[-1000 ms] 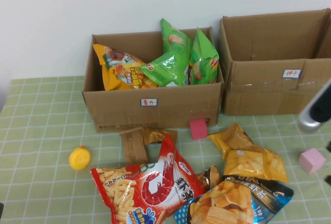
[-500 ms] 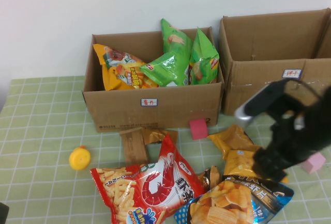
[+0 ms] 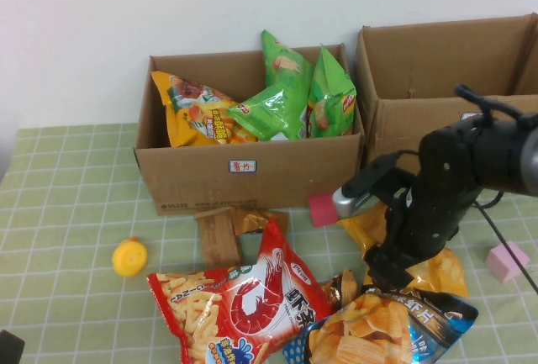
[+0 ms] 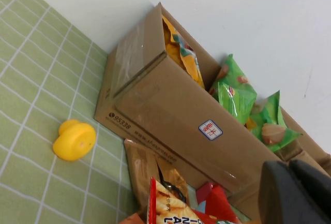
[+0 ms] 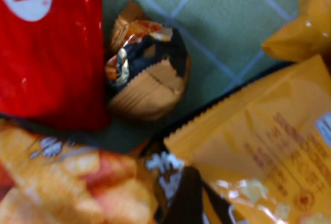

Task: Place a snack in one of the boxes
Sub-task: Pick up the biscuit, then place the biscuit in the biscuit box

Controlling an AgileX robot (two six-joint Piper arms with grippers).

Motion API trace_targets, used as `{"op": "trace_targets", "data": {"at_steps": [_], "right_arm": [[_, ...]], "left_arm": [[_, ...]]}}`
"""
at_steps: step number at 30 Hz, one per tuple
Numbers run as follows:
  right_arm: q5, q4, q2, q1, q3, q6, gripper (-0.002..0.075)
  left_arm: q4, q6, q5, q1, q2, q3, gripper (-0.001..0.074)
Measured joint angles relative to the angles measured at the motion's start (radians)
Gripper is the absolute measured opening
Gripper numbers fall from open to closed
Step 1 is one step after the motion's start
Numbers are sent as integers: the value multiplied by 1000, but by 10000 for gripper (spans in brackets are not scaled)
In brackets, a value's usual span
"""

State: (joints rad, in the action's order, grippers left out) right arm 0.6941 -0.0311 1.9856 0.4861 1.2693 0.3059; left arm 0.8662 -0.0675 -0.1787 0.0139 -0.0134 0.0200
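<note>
Snack bags lie on the table in front of two cardboard boxes. The left box [image 3: 252, 175] holds yellow and green bags; the right box [image 3: 437, 141] looks empty. My right gripper [image 3: 385, 273] hangs low over a yellow snack bag [image 3: 439, 270], between it and the blue-and-orange chips bag [image 3: 378, 330]. In the right wrist view the gripper [image 5: 201, 206] is just above the yellow bag [image 5: 258, 151], near a small brown packet [image 5: 147, 74] and the red bag [image 5: 46, 53]. My left gripper [image 4: 297, 193] is shut and empty, well above the table's left front, facing the left box [image 4: 170, 115].
A big red shrimp-chips bag [image 3: 244, 305] lies front centre. Brown packets [image 3: 220, 234] lie by the left box. A yellow duck [image 3: 129, 256] sits at the left. Pink cubes sit by the left box [image 3: 322, 209] and at the right [image 3: 507, 261]. A second yellow bag [image 3: 374, 223] lies behind the gripper.
My right arm has swung in from the right edge and come down over the yellow snack bags. The snacks, boxes and left arm have not moved.
</note>
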Motion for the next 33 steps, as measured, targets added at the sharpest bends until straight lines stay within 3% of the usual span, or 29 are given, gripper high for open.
{"op": "trace_targets", "data": {"at_steps": [11, 14, 18, 19, 25, 33], "right_arm": [[-14, -2, 74, 0, 36, 2, 610], [-19, -2, 74, 0, 36, 2, 503], [-25, 2, 74, 0, 38, 2, 252], [-25, 2, 74, 0, 38, 2, 224], [11, 2, 18, 0, 38, -31, 225], [10, 74, -273, 0, 38, -78, 224]], "left_arm": [[0, 2, -8, 0, 0, 0, -1], [0, 2, -8, 0, 0, 0, -1], [0, 11, -8, 0, 0, 0, -1], [0, 15, -8, 0, 0, 0, -1], [0, 22, -15, 0, 0, 0, -1], [-2, 22, -33, 0, 0, 0, -1]]}}
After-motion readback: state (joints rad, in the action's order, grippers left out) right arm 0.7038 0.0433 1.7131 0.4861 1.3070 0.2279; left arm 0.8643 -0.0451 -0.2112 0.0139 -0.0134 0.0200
